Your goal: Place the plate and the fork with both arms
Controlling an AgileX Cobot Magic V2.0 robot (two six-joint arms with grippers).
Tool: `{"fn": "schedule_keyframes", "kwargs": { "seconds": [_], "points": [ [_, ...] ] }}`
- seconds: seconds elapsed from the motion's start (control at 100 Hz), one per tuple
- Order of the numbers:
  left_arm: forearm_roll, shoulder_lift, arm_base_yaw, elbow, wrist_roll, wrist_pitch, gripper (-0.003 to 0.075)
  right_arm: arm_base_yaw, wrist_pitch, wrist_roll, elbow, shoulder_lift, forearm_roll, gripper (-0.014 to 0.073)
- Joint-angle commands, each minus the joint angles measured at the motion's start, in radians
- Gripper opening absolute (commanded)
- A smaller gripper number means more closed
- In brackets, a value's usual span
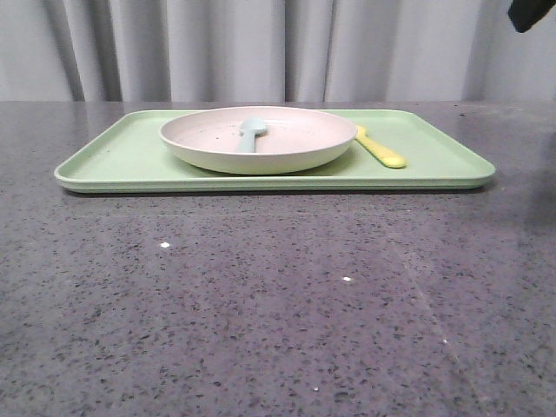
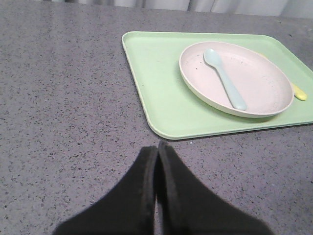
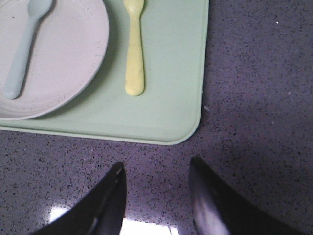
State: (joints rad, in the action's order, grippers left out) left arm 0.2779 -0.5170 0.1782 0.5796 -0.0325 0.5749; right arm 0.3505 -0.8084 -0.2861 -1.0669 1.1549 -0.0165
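Note:
The pale pinkish-cream plate point(image 1: 261, 143) sits on the light-green tray point(image 1: 130, 161) with a pale blue spoon point(image 1: 251, 133) lying in it. The yellow fork point(image 1: 380, 148) lies on the tray just right of the plate. The left wrist view shows the plate point(image 2: 254, 83), the spoon point(image 2: 225, 78) and the fork's end point(image 2: 299, 93); my left gripper point(image 2: 157, 147) is shut and empty above the table, short of the tray's near corner. The right wrist view shows the fork point(image 3: 134, 49) and plate point(image 3: 63, 49); my right gripper point(image 3: 156, 169) is open and empty over the table beside the tray's edge.
The tray point(image 3: 181, 98) lies on a dark speckled stone table point(image 1: 278, 304). Grey curtains point(image 1: 261, 48) hang behind. A dark part of the right arm point(image 1: 530, 13) shows at the top right of the front view.

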Motion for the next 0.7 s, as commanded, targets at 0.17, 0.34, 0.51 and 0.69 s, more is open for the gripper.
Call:
{"fn": "schedule_keyframes", "kwargs": {
  "seconds": [0.17, 0.34, 0.51, 0.69],
  "points": [
    [0.017, -0.002, -0.004, 0.03, 0.006, -0.078, -0.002, -0.004, 0.181, 0.004, 0.178, -0.248, 0.022, 0.0102],
    [0.017, -0.002, -0.004, 0.03, 0.006, -0.078, -0.002, -0.004, 0.237, 0.004, 0.297, -0.392, 0.022, -0.0075],
    [0.017, -0.002, -0.004, 0.03, 0.006, -0.078, -0.002, -0.004, 0.284, 0.004, 0.403, -0.527, 0.024, -0.0068],
    [0.017, -0.002, -0.004, 0.03, 0.006, -0.078, -0.002, -0.004, 0.322, 0.004, 0.5, -0.657, 0.029, -0.0068]
  ]
}}
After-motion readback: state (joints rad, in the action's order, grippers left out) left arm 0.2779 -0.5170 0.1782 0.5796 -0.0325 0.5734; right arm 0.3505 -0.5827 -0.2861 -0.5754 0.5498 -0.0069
